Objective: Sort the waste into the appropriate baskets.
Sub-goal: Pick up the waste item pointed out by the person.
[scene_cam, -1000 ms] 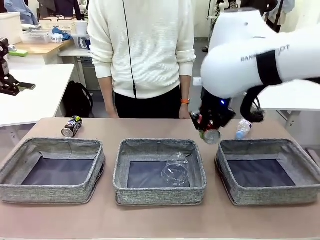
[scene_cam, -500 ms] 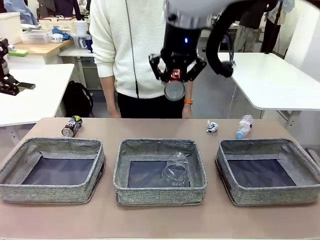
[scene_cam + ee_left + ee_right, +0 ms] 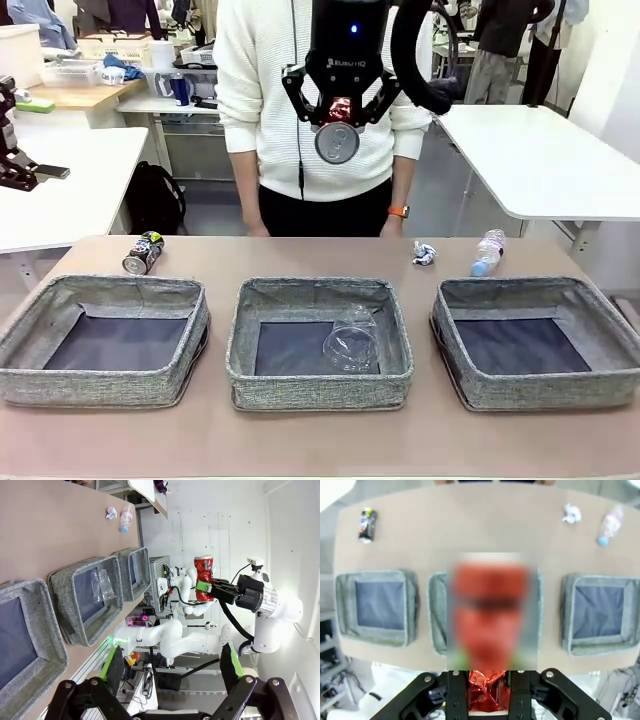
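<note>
High above the middle basket (image 3: pixel 318 386), in front of the person's chest, my right gripper (image 3: pixel 337 125) is shut on the crushed red can (image 3: pixel 340 108). The can also fills the middle of the right wrist view (image 3: pixel 492 610). A clear plastic cup (image 3: pixel 352 342) lies in the middle basket. The left basket (image 3: pixel 100 386) and right basket (image 3: pixel 540 390) hold nothing. Behind the left basket lies a dark printed can (image 3: pixel 143 252). A paper wad (image 3: pixel 425 254) and a small clear bottle (image 3: pixel 487 253) lie behind the right one. My left gripper (image 3: pixel 172 667) stands open, far from the table.
A person in a white sweater (image 3: pixel 300 90) stands at the far edge of the table, arms hanging down. White tables (image 3: pixel 540 160) stand behind to the left and right. The brown tabletop (image 3: pixel 320 440) in front of the baskets is bare.
My right arm has carried the red can from low beside the right basket up and to the left, to high over the middle. The person has shifted slightly right.
</note>
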Motion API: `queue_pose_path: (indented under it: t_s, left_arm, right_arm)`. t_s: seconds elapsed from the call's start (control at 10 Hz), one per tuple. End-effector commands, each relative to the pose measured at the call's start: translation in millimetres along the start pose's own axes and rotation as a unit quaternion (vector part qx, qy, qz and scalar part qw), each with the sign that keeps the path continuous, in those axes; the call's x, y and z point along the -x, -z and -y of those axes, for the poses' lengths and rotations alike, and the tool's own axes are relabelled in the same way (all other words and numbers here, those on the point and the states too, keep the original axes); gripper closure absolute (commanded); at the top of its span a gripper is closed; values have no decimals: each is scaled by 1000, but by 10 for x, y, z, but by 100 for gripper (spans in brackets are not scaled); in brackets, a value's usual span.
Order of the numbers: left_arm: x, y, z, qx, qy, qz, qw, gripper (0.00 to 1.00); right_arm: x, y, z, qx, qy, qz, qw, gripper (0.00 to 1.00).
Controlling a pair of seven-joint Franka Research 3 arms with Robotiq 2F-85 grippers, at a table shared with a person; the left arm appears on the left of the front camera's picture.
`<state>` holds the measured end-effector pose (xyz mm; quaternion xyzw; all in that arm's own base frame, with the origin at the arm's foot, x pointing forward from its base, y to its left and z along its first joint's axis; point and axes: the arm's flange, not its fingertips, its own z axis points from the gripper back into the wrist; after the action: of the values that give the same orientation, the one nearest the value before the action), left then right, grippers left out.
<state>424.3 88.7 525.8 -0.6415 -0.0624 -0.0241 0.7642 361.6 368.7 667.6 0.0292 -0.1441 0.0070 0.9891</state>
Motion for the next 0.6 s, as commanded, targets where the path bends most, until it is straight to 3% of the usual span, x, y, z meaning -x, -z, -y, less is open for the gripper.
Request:
queue_pose_path:
  t_s: [0.0, 0.3, 0.5]
  left_arm:
    - [23, -10, 13, 1, 7, -5, 1000, 0]
    - [23, -10, 13, 1, 7, -5, 1000, 0]
    - [23, -10, 13, 1, 7, -5, 1000, 0]
  right_arm:
    - [-20, -165, -37, -3, 18, 7, 1000, 69]
    - [-84, -580, -88, -12, 21, 40, 999, 69]
    - [-123, -627, -124, -8, 22, 48, 999, 69]
